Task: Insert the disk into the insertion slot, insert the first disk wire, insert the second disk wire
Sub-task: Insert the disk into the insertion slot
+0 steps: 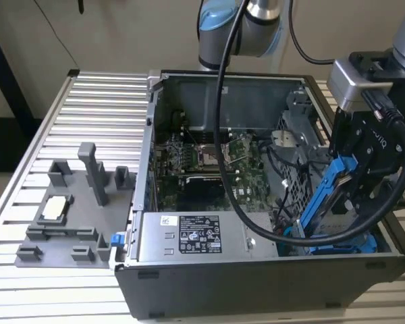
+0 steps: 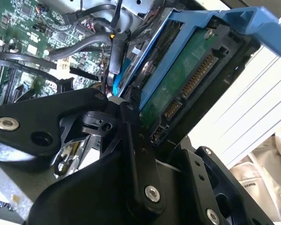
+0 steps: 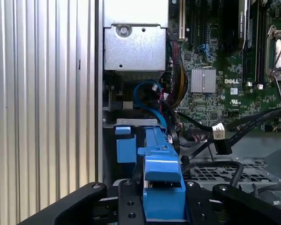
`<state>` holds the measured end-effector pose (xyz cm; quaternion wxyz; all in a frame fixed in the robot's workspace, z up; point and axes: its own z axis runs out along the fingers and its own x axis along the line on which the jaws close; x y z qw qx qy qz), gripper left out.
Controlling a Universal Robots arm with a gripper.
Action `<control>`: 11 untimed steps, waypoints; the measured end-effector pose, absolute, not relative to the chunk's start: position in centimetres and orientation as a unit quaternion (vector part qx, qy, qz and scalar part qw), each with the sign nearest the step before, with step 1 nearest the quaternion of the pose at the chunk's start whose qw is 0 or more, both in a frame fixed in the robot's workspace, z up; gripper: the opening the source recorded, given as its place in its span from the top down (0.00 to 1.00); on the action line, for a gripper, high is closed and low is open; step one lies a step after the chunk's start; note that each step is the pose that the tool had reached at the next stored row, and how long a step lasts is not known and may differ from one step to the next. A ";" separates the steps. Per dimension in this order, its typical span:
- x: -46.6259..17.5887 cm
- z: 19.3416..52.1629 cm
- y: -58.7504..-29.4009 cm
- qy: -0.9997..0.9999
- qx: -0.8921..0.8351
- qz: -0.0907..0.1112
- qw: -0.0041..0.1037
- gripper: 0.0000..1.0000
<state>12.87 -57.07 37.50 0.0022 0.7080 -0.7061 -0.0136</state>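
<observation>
My gripper (image 1: 347, 189) is shut on the disk (image 1: 326, 197) and holds it steeply tilted over the right end of the open computer case (image 1: 209, 270). The blue carrier rail (image 3: 161, 164) runs out from between the black fingers (image 3: 131, 206) in the first wrist view. The second wrist view shows the disk's green board and connector (image 2: 187, 79) facing up. Grey sheet metal of the drive cage (image 1: 337, 219) lies just under the disk; the insertion slot's opening is hidden behind it. A loose black wire with a white label (image 3: 218, 133) and a blue wire (image 3: 147, 91) lie beside the cage.
Another blue-fronted carrier (image 1: 344, 244) sits low in the case's right corner. A perforated grey panel (image 3: 215, 171), the motherboard (image 1: 202, 162) and the power supply (image 1: 196, 236) fill the case. A grey fixture plate (image 1: 74, 209) lies on the ribbed table at the exterior view's left.
</observation>
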 end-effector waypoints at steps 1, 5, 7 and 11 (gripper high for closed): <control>12.9 37.5 -57.1 -0.706 0.708 -0.014 0.002 0.67; 12.9 37.5 -57.1 -0.706 0.708 -0.014 0.002 0.66; 12.9 37.5 -57.1 -0.706 0.708 -0.014 0.002 0.60; 12.9 38.2 -57.1 -0.706 0.708 -0.014 0.003 0.60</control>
